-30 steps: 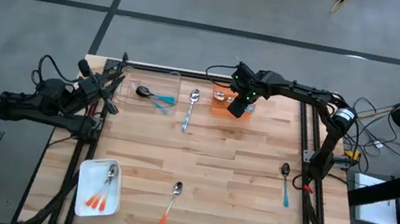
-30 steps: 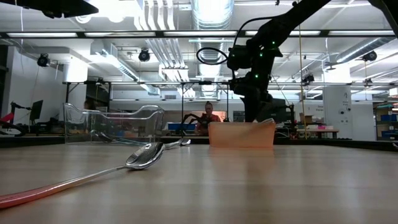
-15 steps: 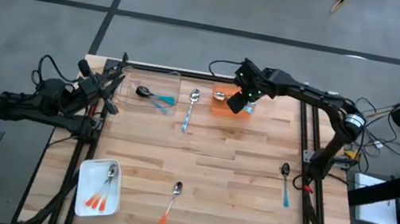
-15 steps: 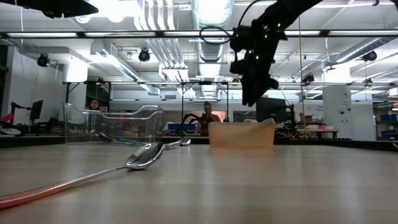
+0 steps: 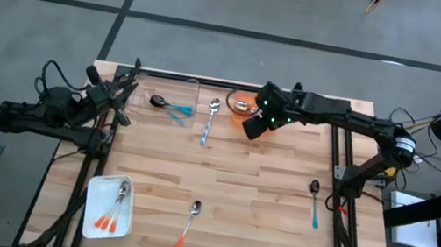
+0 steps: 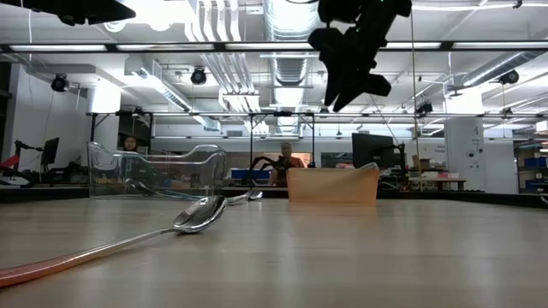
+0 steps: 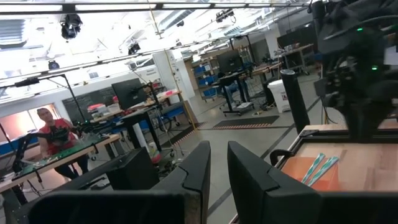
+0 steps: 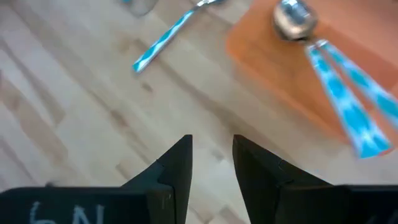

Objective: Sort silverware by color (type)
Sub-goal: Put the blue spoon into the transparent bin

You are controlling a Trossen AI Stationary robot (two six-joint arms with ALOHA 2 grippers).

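Note:
My right gripper (image 5: 253, 127) (image 8: 211, 155) hangs open and empty above the table, just in front of the orange container (image 5: 245, 105) (image 8: 292, 81), where light-blue-handled spoons (image 8: 348, 99) lie. Another light-blue-handled spoon (image 5: 209, 120) (image 8: 163, 40) lies flat on the wood beside it. A dark spoon with a teal handle (image 5: 168, 105) rests in the clear container (image 5: 177, 90). Another one (image 5: 315, 201) lies near the right edge. An orange-handled spoon (image 5: 189, 223) lies near the front. My left gripper (image 5: 124, 101) (image 7: 217, 163) waits at the left edge, with a narrow gap between its fingers.
A white tray (image 5: 91, 210) with orange-handled spoons sits at the near left corner. The clear container (image 6: 158, 171) and the orange container (image 6: 332, 184) stand along the far edge. Bare wood lies across the middle of the table. People sit in the room beyond the table.
My right gripper has risen up out of the orange container, drifted a little toward the table's near edge and rolled about its wrist. The spoons in the container stay where they were.

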